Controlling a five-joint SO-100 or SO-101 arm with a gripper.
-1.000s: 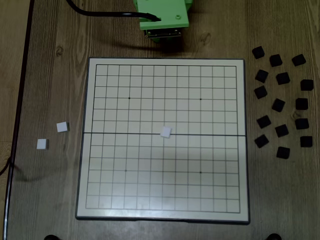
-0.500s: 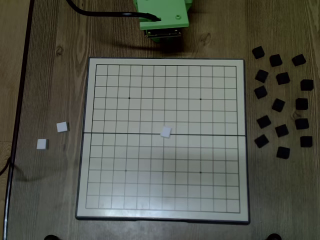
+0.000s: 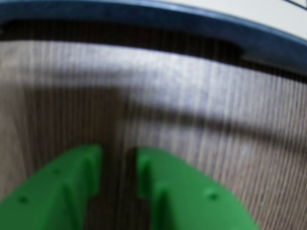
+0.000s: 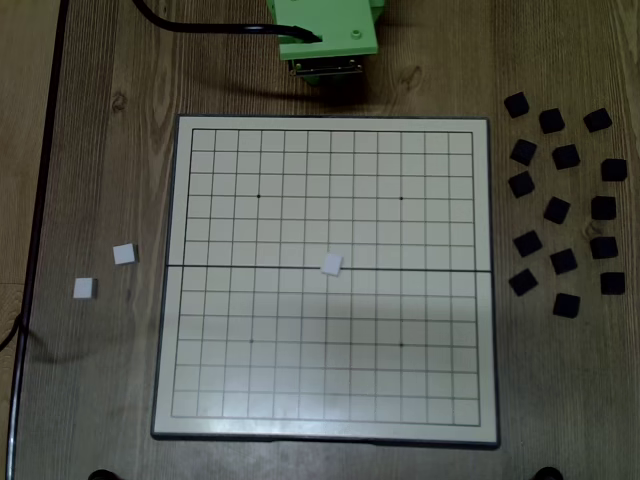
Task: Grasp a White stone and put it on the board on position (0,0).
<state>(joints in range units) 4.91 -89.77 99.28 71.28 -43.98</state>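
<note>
A White stone point(image 4: 332, 264) lies on the board point(image 4: 200, 400), on the grid's central intersection at the middle seam, position (0,0). Two more white stones point(image 4: 124, 254) point(image 4: 84, 288) rest on the wood left of the board. In the fixed view the arm's green body point(image 4: 325, 35) sits beyond the board's far edge. The wrist view shows my gripper point(image 3: 119, 151) low over bare wood, its green fingers point(image 3: 72, 177) drawn together with only a narrow slit and nothing between them. The board's dark rim point(image 3: 192, 24) runs across the top of that view.
Several black stones point(image 4: 562, 205) are scattered on the table right of the board. A black cable point(image 4: 200, 27) runs left from the arm. A dark table edge strip point(image 4: 40, 200) runs down the left side.
</note>
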